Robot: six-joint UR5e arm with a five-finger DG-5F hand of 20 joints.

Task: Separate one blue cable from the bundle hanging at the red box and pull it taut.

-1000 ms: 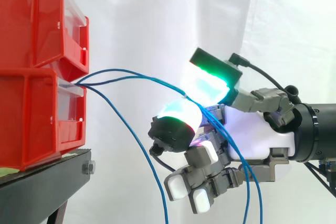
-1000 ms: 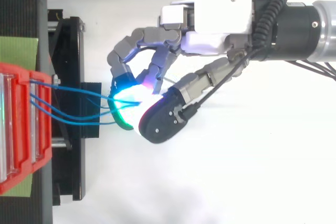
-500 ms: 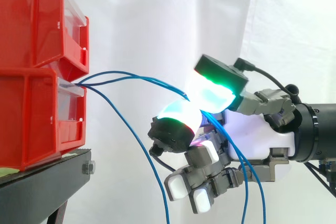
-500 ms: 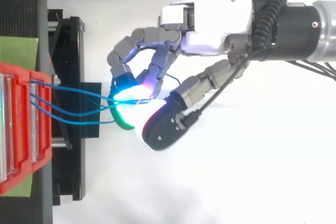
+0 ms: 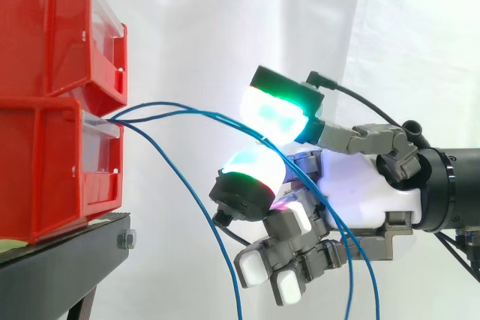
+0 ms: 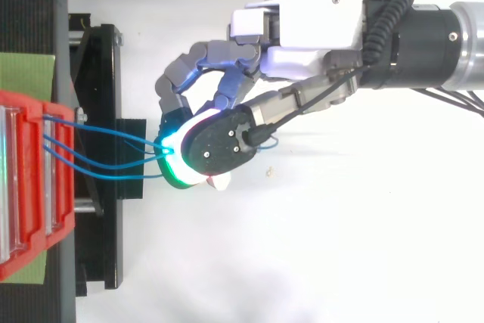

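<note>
Thin blue cables (image 5: 217,115) leave the lower of two stacked red plastic boxes (image 5: 52,170) on a black stand (image 5: 67,260). Two pass between opposed glowing pads (image 5: 277,114) of the hand (image 5: 360,192), which stand apart; a third hangs free. The cables look light, limp and slippery, best taken singly near the box, where strands diverge.

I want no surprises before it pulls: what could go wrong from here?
Two cables seem to pass between the hand's pads, so pulling might take both, not one. A hard pull could also shift the red box on its stand.
</note>
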